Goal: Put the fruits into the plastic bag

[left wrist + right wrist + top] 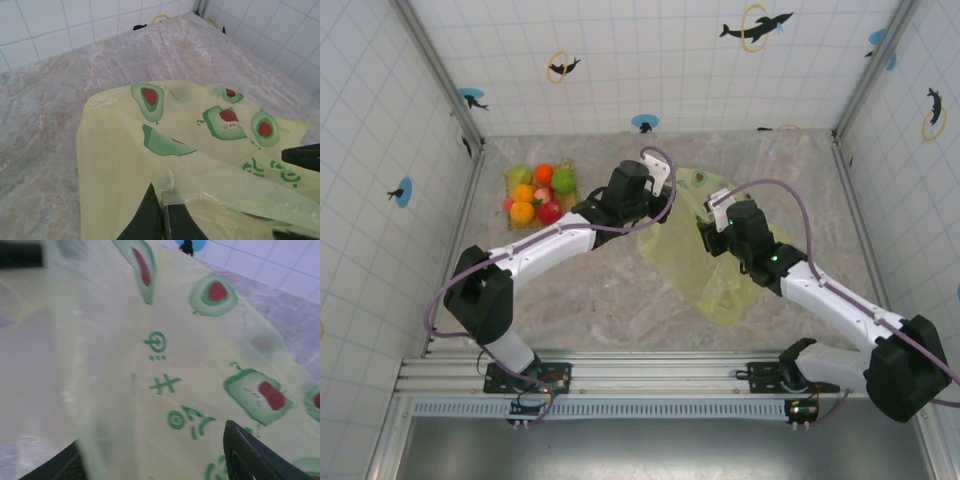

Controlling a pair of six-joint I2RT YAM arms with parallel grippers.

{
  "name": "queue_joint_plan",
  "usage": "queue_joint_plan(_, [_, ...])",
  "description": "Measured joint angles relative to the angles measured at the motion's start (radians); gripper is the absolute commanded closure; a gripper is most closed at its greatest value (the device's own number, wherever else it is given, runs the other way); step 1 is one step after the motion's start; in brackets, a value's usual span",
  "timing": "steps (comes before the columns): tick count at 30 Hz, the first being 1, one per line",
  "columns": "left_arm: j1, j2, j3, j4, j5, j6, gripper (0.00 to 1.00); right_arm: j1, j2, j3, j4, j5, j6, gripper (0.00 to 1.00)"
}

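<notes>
Fruits (538,195) in orange, red, green and yellow-green sit heaped on a tan mat (516,226) at the far left of the marbled counter (620,300), close to the back corner of a white-tiled enclosure. None of them lies in the bag (720,290), which sprawls well apart from the pile near the counter's middle, between the two arms, its thin yellow-green film printed with green-and-red marks.

The left arm reaches from its base across the counter, passing just beside the mat, to the bag's far left edge. Seen from its wrist camera, the left gripper (163,202) has its dark fingers (147,215) clenched together on a raised fold of the bag (200,150), the film bunched into a small peak just above the tips and spreading away toward the back wall.

The right arm comes in from the opposite side to reach past the bag's right edge, over its middle. In its wrist view, the right gripper (152,440) stands released, its fingers (250,455) spread wide at the bottom corners, with loose film of the bag (200,365) draped across the gap between them. Whether the film rests on those fingers cannot be told.

Dolphin stickers (755,27) dot the tiled walls.
</notes>
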Motion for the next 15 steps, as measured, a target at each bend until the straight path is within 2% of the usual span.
queue_joint_plan(2, [0.000,-0.004,0.000,0.000,0.000,-0.007,1.00,0.000,0.019,0.000,0.000,0.036,-0.016,0.56])
queue_joint_plan(4, [0.000,-0.008,0.000,0.000,0.000,-0.007,1.00,0.000,0.034,0.000,-0.002,0.066,-0.035,0.73])
queue_joint_plan(7, [0.000,-0.011,-0.002,0.001,-0.006,-0.007,1.00,0.000,0.040,0.008,-0.022,0.109,-0.050,0.88])
queue_joint_plan(11, [0.000,-0.014,-0.043,0.013,-0.041,-0.006,1.00,0.000,0.047,0.096,-0.106,0.192,-0.066,1.00])
queue_joint_plan(15, [0.000,-0.011,-0.085,0.009,-0.055,-0.007,1.00,0.000,0.023,0.161,-0.112,0.235,-0.082,1.00])
